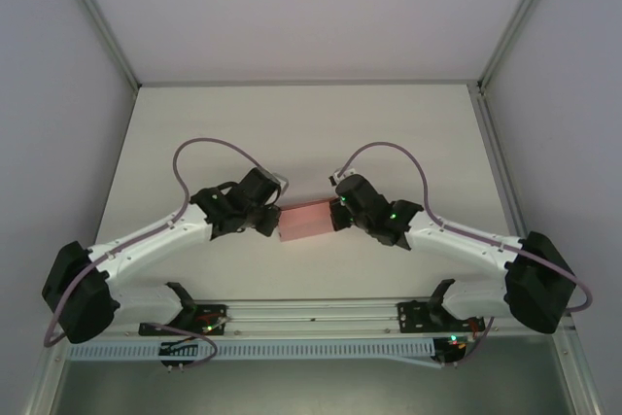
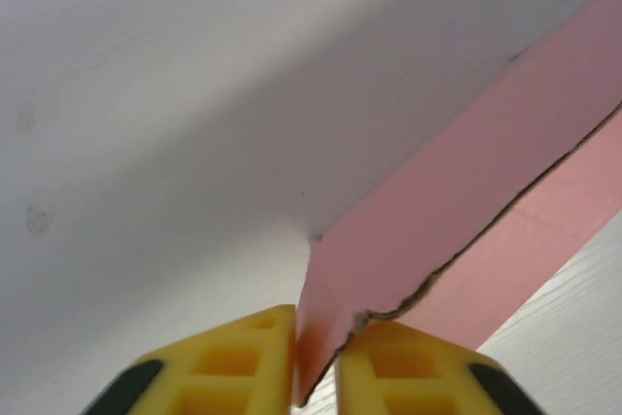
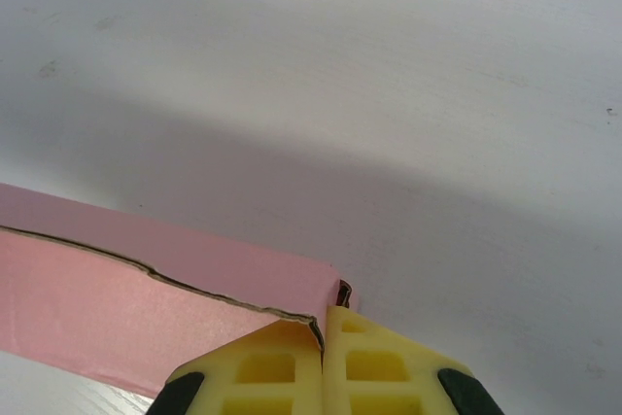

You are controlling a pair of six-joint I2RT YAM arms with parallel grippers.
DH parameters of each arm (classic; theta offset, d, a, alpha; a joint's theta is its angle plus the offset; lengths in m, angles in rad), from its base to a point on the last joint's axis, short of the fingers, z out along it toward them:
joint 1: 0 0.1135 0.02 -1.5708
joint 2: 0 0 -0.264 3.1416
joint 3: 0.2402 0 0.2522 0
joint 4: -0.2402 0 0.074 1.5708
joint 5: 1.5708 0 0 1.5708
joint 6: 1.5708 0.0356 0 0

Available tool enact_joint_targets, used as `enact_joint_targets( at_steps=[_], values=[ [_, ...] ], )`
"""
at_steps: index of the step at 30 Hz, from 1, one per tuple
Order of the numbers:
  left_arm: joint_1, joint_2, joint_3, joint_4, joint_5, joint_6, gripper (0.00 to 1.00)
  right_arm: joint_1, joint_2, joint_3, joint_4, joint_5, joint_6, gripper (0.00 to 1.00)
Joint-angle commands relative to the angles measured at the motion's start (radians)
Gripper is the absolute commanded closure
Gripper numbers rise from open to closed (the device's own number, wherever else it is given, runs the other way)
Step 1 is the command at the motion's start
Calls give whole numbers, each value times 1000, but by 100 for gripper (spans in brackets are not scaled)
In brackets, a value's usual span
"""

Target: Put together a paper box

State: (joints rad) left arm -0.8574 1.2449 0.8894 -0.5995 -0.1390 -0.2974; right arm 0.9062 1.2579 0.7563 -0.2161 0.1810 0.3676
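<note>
Paper box [image 1: 306,221] sits gripped from both sides at mid-tabletop [image 1: 292,133], left jaws pinching its left corner and right jaws clenched on its right edge. Even, untwisted pull from both ends would likely keep the thin pink card from tearing while the folds are squared. No brand, label or writing is legible.
</note>
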Motion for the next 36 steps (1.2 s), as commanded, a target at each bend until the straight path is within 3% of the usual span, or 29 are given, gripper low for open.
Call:
enact_joint_targets(
  at_steps=[1,3,5,9,13,18,21,26,36],
  values=[
    [-3,-1,41,-28,4,-17,89,8,24,25,-63,-12,-7,100],
    [-2,-21,46,-22,30,-43,89,10,28,29,-72,7,4,100],
    [-2,-33,61,-33,66,-65,84,16,28,30,-80,32,15,100],
    [0,-52,66,-38,78,-125,100,33,38,36,-104,69,36,100],
    [14,-33,76,-40,110,-193,100,59,57,53,-121,98,46,100],
    [48,7,77,-48,157,-293,100,129,73,77,-150,236,74,100],
    [99,11,63,-26,294,-366,100,180,80,86,-173,333,100,100],
    [163,-21,56,-22,407,-471,100,221,90,84,-177,369,146,100],
    [158,-55,-46,24,324,-549,100,247,82,65,-127,400,181,100]
  ],
)
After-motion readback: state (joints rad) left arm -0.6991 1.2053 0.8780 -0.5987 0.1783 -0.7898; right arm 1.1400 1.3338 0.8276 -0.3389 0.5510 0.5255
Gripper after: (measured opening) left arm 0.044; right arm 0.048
